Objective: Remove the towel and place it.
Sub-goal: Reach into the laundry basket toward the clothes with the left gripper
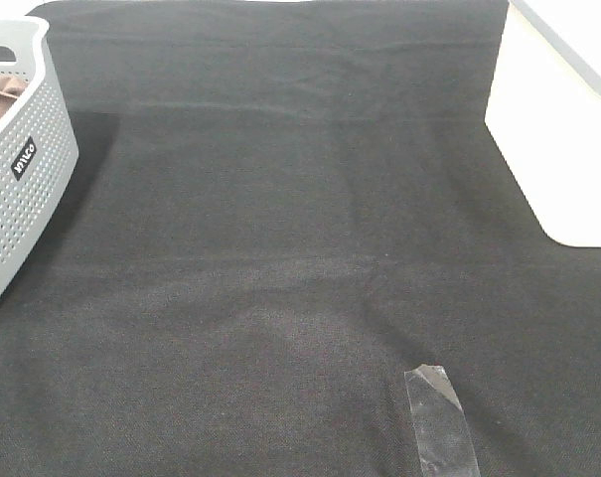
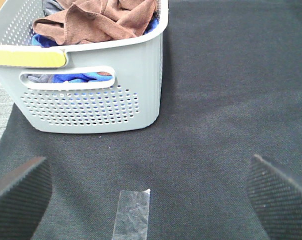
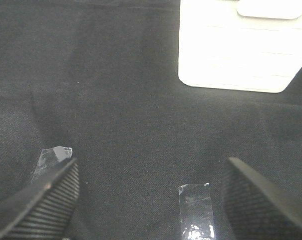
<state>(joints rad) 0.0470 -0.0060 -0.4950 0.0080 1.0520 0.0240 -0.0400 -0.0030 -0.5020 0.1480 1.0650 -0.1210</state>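
Observation:
The brown towel (image 2: 98,20) lies crumpled on top of blue cloth inside a grey perforated basket (image 2: 91,105); in the exterior high view only a sliver of the towel (image 1: 0,99) shows over the basket's rim (image 1: 27,149) at the far left. My left gripper (image 2: 148,192) is open, a short way back from the basket, nothing between its fingers (image 2: 18,192). My right gripper (image 3: 151,200) is open over the black cloth, empty. Neither gripper shows in the exterior high view.
A black table cloth (image 1: 280,258) covers the table. A white bin (image 1: 568,139) stands at the right, also in the right wrist view as a white bin (image 3: 235,50). Clear tape strips (image 1: 439,417) (image 2: 133,212) (image 3: 195,207) lie on the cloth.

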